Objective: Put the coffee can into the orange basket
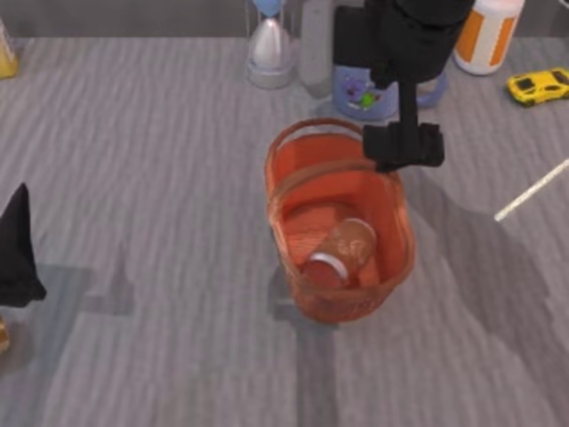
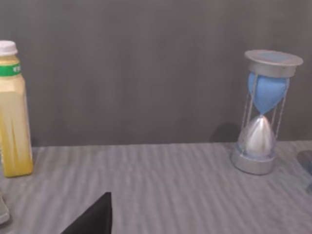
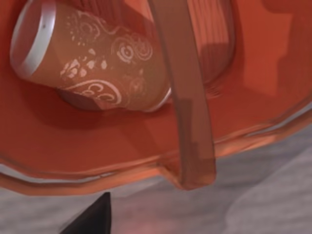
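The coffee can [image 1: 342, 252] lies on its side on the floor of the orange basket [image 1: 269, 182] near the table's middle, silvery rim toward the front. The right wrist view shows the can [image 3: 97, 63] with pale swirls inside the basket [image 3: 273, 58], partly behind the brownish handle [image 3: 187, 97]. My right gripper [image 1: 407, 147] hangs open above the basket's far right rim, holding nothing; one dark fingertip [image 3: 100, 214] shows. My left gripper [image 1: 18, 249] is parked at the table's left edge, open and empty, with one fingertip [image 2: 97, 219] in view.
Along the back stand an hourglass [image 1: 269, 49] [image 2: 263, 112], a blue mug [image 1: 373, 93] partly under my right arm, and a white-and-orange bottle [image 1: 487, 31]. A yellow toy car [image 1: 538, 84] sits at back right, a yellow juice bottle [image 2: 12, 112] at back left.
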